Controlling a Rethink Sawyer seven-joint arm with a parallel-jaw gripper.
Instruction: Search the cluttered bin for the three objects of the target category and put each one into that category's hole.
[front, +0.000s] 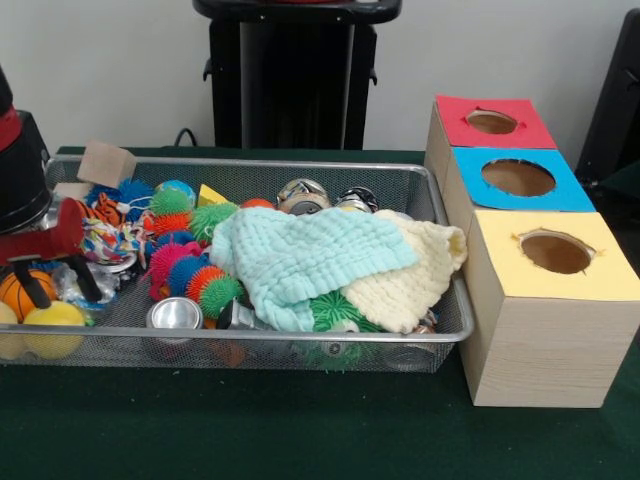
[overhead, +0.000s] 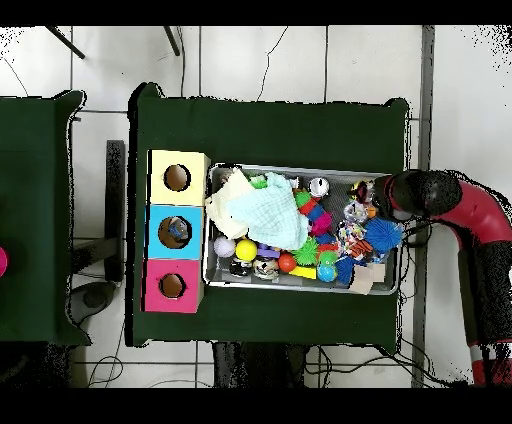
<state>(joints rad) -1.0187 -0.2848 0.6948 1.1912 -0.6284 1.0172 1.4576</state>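
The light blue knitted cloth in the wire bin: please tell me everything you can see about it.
The light blue knitted cloth looks soft, with a bumpy waffle-like texture. It lies crumpled and loosely folded on top of the clutter in the silver wire mesh bin, towards the end beside the wooden boxes. It overlaps a cream knitted cloth and rests on spiky rubber toys, among them a green spiky ball. Nothing holds it.
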